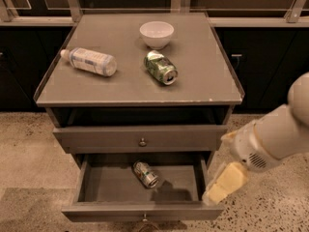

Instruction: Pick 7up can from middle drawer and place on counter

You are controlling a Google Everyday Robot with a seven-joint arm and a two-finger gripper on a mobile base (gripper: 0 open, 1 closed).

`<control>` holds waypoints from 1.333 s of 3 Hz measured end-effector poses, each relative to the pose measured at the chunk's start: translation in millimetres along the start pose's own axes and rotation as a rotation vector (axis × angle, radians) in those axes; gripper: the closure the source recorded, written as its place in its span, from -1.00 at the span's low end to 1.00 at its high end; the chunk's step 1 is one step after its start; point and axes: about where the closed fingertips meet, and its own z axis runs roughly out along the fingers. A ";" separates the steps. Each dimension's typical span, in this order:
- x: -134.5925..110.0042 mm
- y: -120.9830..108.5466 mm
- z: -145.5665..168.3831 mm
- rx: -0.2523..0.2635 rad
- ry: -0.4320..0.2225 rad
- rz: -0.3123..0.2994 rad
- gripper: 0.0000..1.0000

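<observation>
The 7up can (146, 174), small and green with silver ends, lies on its side on the grey floor of the open middle drawer (96, 187), a little left of centre. The counter (203, 76) is the flat grey cabinet top above. My gripper (223, 184), pale yellow on a white arm, hangs over the drawer's right front corner, to the right of the can and apart from it. It holds nothing that I can see.
On the counter lie a dented green can (161, 67) and a clear plastic bottle (90, 61), with a white bowl (156, 33) standing behind them. The drawer above (96, 139), with a small knob, is nearly shut. Speckled floor lies around the cabinet.
</observation>
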 end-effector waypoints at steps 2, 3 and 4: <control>28.2 8.6 28.3 -0.033 -0.034 0.077 -1.00; 54.1 21.0 83.8 -0.097 -0.148 0.198 -1.00; 55.5 8.2 100.2 -0.070 -0.202 0.257 -1.00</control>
